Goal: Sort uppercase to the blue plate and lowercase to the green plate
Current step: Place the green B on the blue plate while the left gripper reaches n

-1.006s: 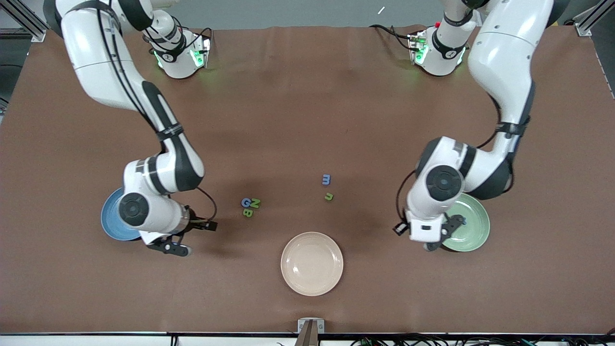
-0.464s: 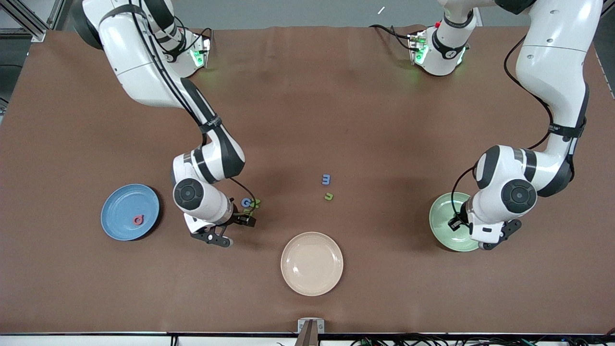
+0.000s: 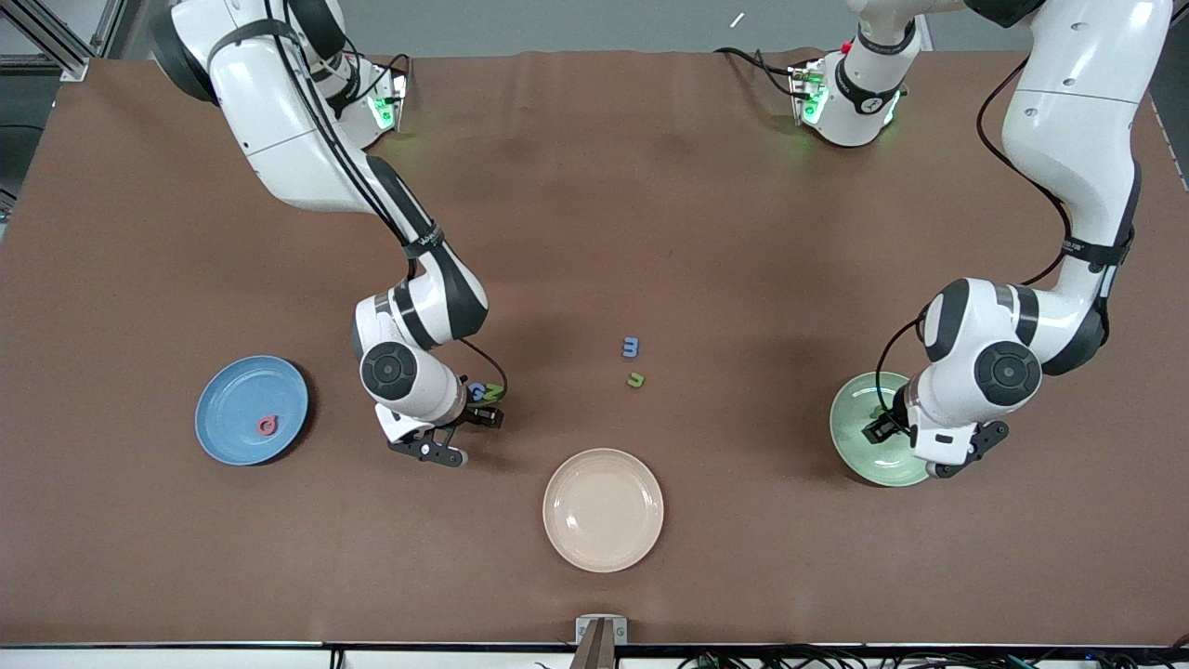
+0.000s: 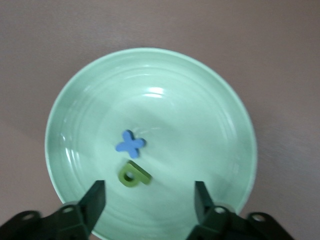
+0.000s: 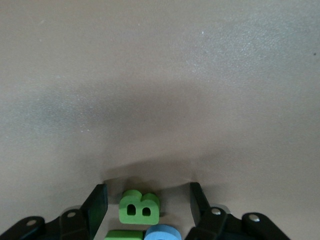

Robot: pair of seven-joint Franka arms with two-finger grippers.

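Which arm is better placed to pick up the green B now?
Likely the right: the right gripper stands open astride the green B. The left gripper is open over the green plate.

A brown mat covered the table (faint creases ran across it), with grey floor along the top edge and dark cables at the bottom.

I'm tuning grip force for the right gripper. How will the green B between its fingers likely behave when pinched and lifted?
The green B looks like thick matte foam, so it is probably very light and may squash a little when pinched. It lies flat on the table, so it should not roll. The blue letter sits right against it and may get nudged as the right gripper closes.
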